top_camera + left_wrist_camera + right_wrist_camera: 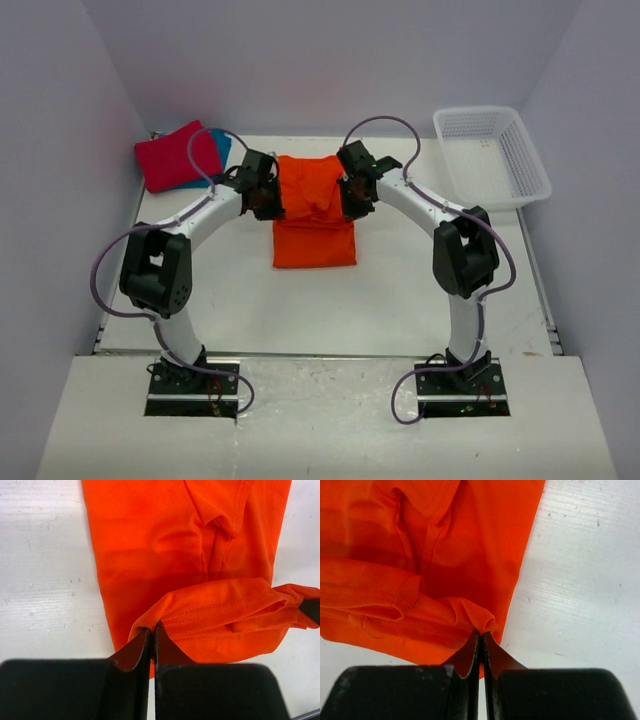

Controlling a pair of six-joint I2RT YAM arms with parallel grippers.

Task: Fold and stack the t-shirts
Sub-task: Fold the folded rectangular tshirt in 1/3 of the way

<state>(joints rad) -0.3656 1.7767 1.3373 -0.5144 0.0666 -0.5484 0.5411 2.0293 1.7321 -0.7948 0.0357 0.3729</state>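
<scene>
Near edge first: the left arm (165, 275) and the right arm (463, 262) rise from their bases and arch inward over the white worktop (320, 310). At mid-worktop we have the orange t-shirt (314, 242). Its near part lies flat in a rough rectangle, and its far part is bunched up between the two claws. The left claw (151, 631) is clenched tight on a pinch of orange cloth at the shirt's left side, with the fabric peaking up right at its tips. The right claw (481, 636) is clamped the same way on a fold at the shirt's right side. In the wrist views a stitched hem band runs across between the two pinches, draped over the flat orange layer beneath. Further back at far left, the red t-shirt (172, 160) sits as a folded pad. The teal t-shirt (223, 146) peeks out just behind it, probably underneath, though it is mostly hidden, so we can't be sure. At far right is the white basket (531, 168), well apart from the shirts.
</scene>
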